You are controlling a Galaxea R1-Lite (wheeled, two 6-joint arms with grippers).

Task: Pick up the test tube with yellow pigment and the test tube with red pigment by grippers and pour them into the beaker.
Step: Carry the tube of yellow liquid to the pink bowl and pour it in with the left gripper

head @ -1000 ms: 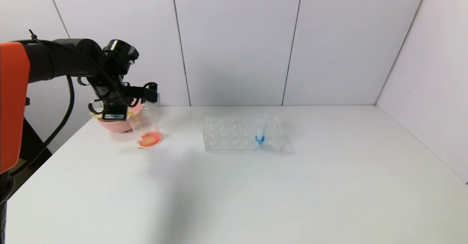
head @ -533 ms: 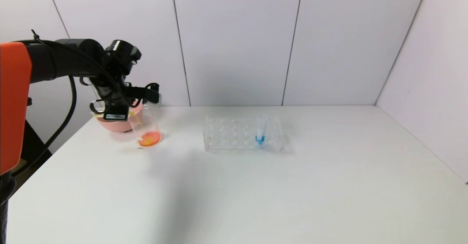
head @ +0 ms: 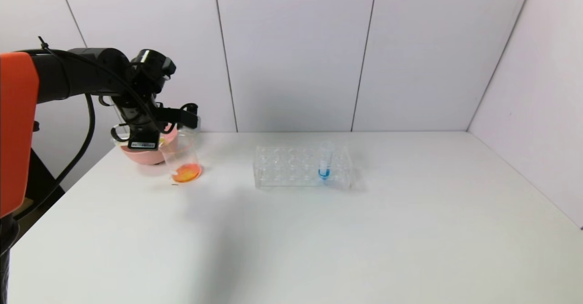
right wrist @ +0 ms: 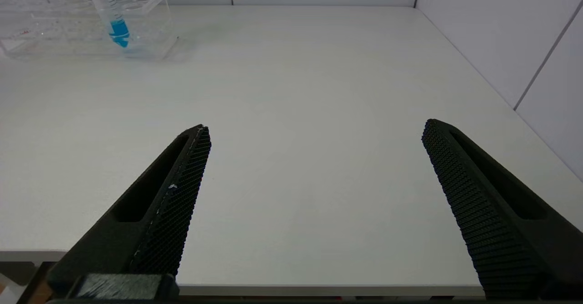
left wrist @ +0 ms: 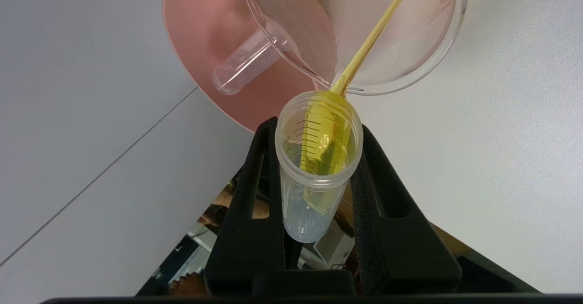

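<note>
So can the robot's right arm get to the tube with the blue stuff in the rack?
Probably yes: the right gripper has open jaws, bare table lies between it and the blue test tube, and nothing blocks the way.

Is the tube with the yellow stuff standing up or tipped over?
Tipped over. The left gripper holds the yellow test tube tilted, mouth at the beaker rim, yellow liquid streaming in.

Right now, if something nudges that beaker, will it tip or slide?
The beaker is probably light: clear thin wall, only a shallow orange pool. It may slide on the smooth table. Tall and narrow, it could tip; the pink bowl behind may check it.
</note>
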